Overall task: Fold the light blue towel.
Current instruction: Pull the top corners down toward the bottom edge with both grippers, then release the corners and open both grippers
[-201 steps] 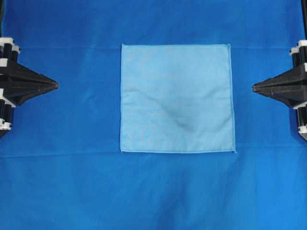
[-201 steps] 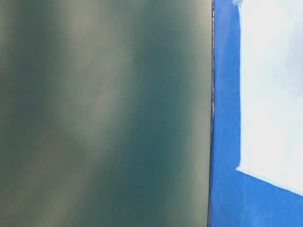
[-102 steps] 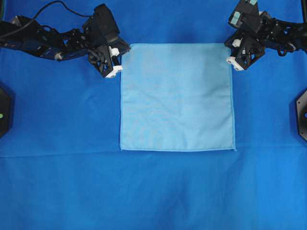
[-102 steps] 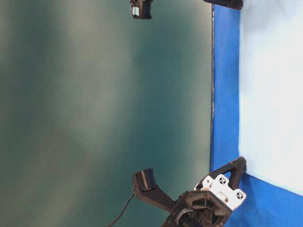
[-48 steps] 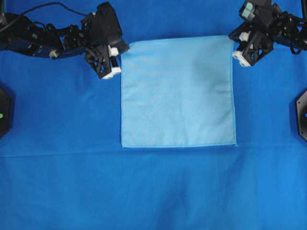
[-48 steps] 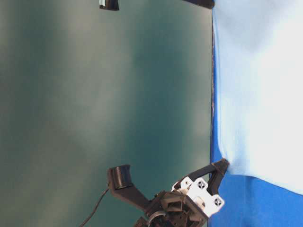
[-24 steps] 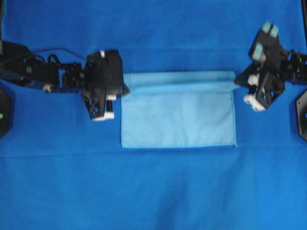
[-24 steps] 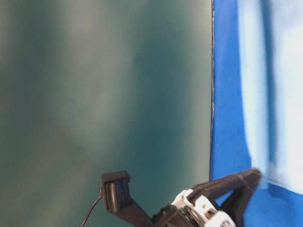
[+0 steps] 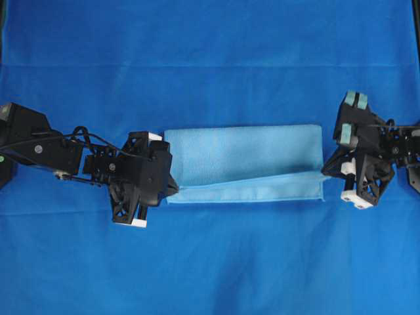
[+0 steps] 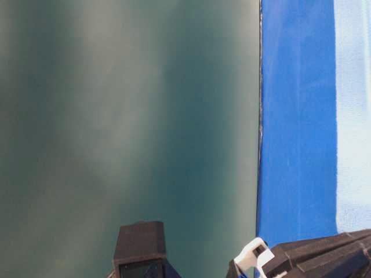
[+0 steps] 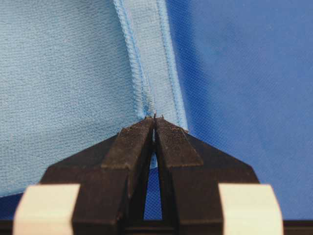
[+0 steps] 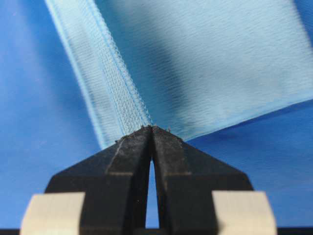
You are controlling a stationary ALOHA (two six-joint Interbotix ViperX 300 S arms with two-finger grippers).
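Observation:
The light blue towel (image 9: 243, 154) lies doubled over itself in the middle of the table as a wide strip. My left gripper (image 9: 172, 187) is shut on its left corner, and the hem runs into the closed tips in the left wrist view (image 11: 154, 120). My right gripper (image 9: 326, 172) is shut on the right corner, with the hem pinched in the right wrist view (image 12: 152, 128). The held upper edge slants, ending a little short of the lower layer's near edge on the right. The towel also shows in the table-level view (image 10: 353, 116).
The dark royal-blue table covering (image 9: 210, 262) spreads all around the towel. Part of the left arm (image 10: 313, 255) fills the bottom of the table-level view, beside a dark green backdrop (image 10: 127, 116).
Both grippers have carried the towel's far edge towards the near edge. The towel has gone from a flat square to a strip doubled over itself.

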